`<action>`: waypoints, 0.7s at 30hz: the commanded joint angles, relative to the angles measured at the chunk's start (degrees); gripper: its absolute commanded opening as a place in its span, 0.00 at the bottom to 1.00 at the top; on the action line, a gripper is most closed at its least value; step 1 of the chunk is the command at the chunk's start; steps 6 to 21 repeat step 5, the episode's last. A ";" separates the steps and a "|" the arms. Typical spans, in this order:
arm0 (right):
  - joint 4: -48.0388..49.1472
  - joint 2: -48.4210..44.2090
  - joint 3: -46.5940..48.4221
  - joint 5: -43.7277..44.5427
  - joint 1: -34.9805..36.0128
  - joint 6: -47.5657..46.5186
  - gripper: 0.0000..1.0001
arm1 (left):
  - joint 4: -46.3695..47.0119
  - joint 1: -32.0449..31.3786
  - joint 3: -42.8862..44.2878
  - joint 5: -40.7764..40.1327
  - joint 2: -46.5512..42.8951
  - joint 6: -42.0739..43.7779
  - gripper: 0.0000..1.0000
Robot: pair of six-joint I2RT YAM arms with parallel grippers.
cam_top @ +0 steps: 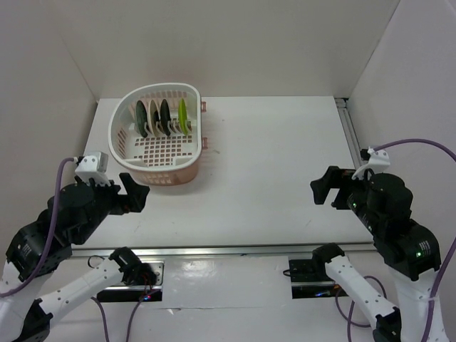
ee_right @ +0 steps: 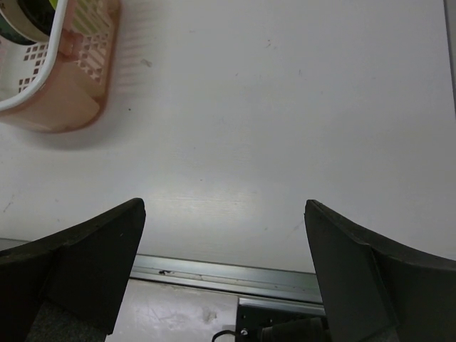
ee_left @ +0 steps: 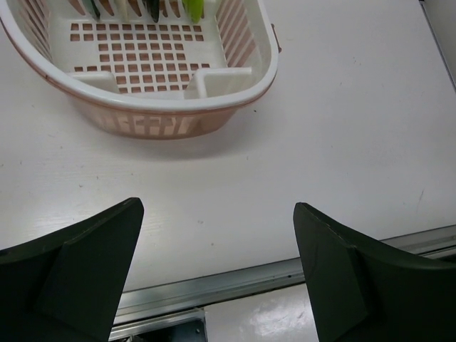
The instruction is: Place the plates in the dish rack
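Observation:
The pale pink-and-white dish rack [cam_top: 164, 176] stands at the far left of the table. Several plates stand upright on edge in its tines: dark teal [cam_top: 141, 118], cream [cam_top: 152, 118], glossy black [cam_top: 165, 114] and lime green [cam_top: 183, 115]. My left gripper [cam_top: 135, 193] hovers open and empty just in front of the rack. In the left wrist view the left gripper [ee_left: 217, 206] frames bare table, with the rack [ee_left: 235, 89] ahead and the plates' lower edges [ee_left: 192, 8] showing. My right gripper [cam_top: 324, 189] hangs open and empty at the right; its wrist view [ee_right: 224, 203] shows the rack's corner [ee_right: 71, 92].
A metal rail [cam_top: 235, 250] runs along the table's near edge, with the arm bases below it. A second rail [cam_top: 350, 128] lines the right side. White walls close in the left, back and right.

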 commanded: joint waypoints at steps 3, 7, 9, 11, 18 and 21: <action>-1.69 -1.72 -0.08 0.05 -0.33 -0.78 1.00 | -0.05 -0.15 0.45 -0.12 -1.18 -0.97 1.00; -1.69 -1.72 -0.08 0.67 -0.33 -0.78 1.00 | -0.05 -0.15 0.97 -0.13 -1.18 -0.44 1.00; -1.69 -1.72 -0.08 0.67 -0.33 -0.78 1.00 | -0.05 -0.15 0.97 -0.13 -1.18 -0.44 1.00; -1.69 -1.72 -0.08 0.67 -0.33 -0.78 1.00 | -0.05 -0.15 0.97 -0.13 -1.18 -0.44 1.00; -1.69 -1.72 -0.08 0.67 -0.33 -0.78 1.00 | -0.05 -0.15 0.97 -0.13 -1.18 -0.44 1.00; -1.69 -1.72 -0.08 0.67 -0.33 -0.78 1.00 | -0.05 -0.15 0.97 -0.13 -1.18 -0.44 1.00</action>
